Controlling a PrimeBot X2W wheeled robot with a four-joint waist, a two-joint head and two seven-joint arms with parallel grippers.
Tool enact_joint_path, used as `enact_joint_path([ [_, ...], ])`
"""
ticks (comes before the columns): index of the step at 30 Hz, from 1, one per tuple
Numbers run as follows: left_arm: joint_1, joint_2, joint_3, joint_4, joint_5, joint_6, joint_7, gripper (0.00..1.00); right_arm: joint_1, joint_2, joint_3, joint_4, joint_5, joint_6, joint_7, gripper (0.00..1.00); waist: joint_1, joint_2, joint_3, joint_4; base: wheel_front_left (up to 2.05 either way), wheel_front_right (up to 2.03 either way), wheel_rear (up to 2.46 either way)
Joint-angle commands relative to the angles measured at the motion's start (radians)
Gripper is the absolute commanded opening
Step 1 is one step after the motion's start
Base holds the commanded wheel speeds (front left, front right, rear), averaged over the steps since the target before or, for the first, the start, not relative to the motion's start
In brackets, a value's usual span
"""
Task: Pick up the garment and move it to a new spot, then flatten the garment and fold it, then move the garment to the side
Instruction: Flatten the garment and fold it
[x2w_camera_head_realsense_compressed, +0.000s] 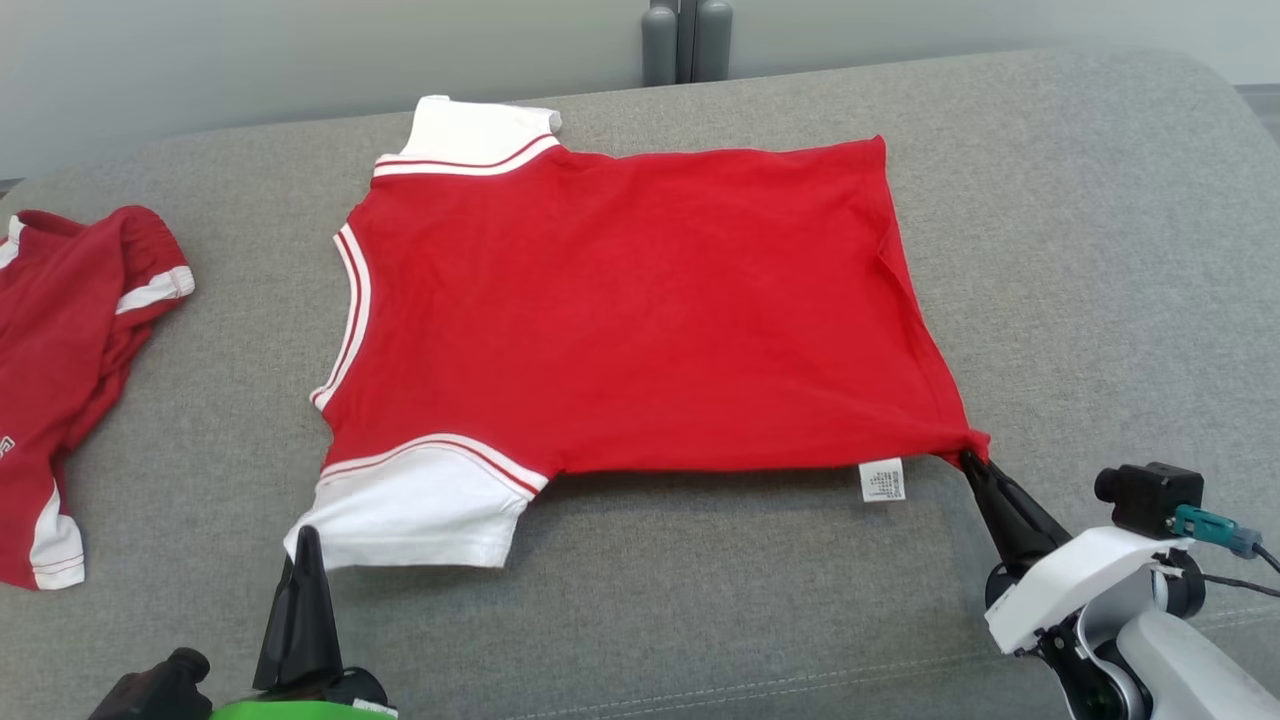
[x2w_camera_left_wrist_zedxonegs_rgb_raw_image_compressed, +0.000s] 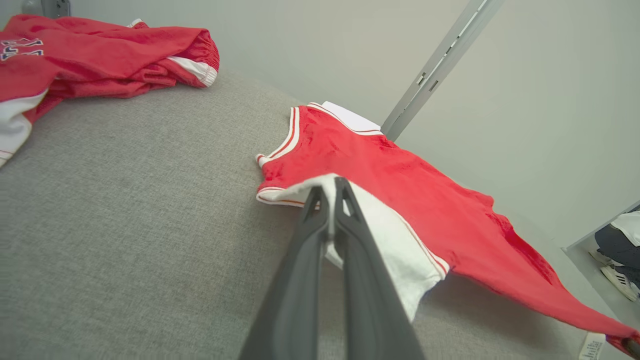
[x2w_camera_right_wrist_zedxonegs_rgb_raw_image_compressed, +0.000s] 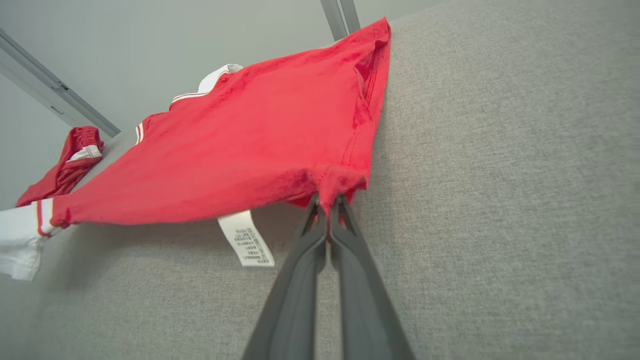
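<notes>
The garment (x2w_camera_head_realsense_compressed: 620, 300) is a red T-shirt with white sleeves, spread over the grey cushion with its collar to the left. My left gripper (x2w_camera_head_realsense_compressed: 303, 540) is shut on the near white sleeve (x2w_camera_left_wrist_zedxonegs_rgb_raw_image_compressed: 380, 225), pinching its edge at the tips (x2w_camera_left_wrist_zedxonegs_rgb_raw_image_compressed: 330, 187). My right gripper (x2w_camera_head_realsense_compressed: 972, 462) is shut on the near hem corner (x2w_camera_right_wrist_zedxonegs_rgb_raw_image_compressed: 335, 182), which is bunched at the fingertips (x2w_camera_right_wrist_zedxonegs_rgb_raw_image_compressed: 327, 202) and lifted a little off the cushion. A white care label (x2w_camera_head_realsense_compressed: 882, 480) hangs beside that corner.
A second red and white garment (x2w_camera_head_realsense_compressed: 70, 330) lies crumpled at the cushion's left end. The grey cushion (x2w_camera_head_realsense_compressed: 1100, 250) stretches bare to the right of the shirt. A grey post (x2w_camera_head_realsense_compressed: 687, 40) stands behind the far edge, against a pale wall.
</notes>
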Motion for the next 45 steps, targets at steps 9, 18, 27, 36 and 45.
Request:
enact_joint_path([
  [9, -0.039, -0.003, 0.005, 0.059, 0.048, -0.023, 0.000, 0.00, 0.021, 0.031, -0.063, -0.046, -0.089, 0.000, 0.052, 0.00, 0.0001, -0.0001, 0.009, -0.006, 0.00, 0.00, 0.00],
  [18, -0.170, 0.027, 0.005, 0.042, 0.092, -0.040, 0.000, 0.00, -0.056, 0.050, -0.106, -0.056, -0.154, 0.000, 0.120, 0.00, 0.0001, -0.0001, 0.045, -0.012, 0.00, 0.00, 0.00],
  [27, -0.402, 0.124, -0.023, 0.147, 0.081, -0.046, 0.027, 0.00, -0.219, 0.090, -0.099, 0.005, -0.194, 0.000, 0.191, 0.00, 0.0001, -0.0001, 0.112, -0.041, 0.00, 0.00, 0.00],
  [36, -0.626, 0.196, -0.078, 0.376, 0.058, -0.047, 0.022, 0.00, -0.411, 0.149, -0.063, 0.186, -0.177, 0.000, 0.196, 0.00, 0.0001, -0.0001, 0.193, -0.076, 0.00, 0.00, 0.00],
  [45, -0.736, 0.216, -0.142, 0.547, 0.034, -0.047, 0.001, 0.00, -0.510, 0.174, -0.007, 0.334, -0.144, 0.000, 0.132, 0.08, 0.0001, -0.0001, 0.217, -0.084, 0.00, 0.00, 0.00],
])
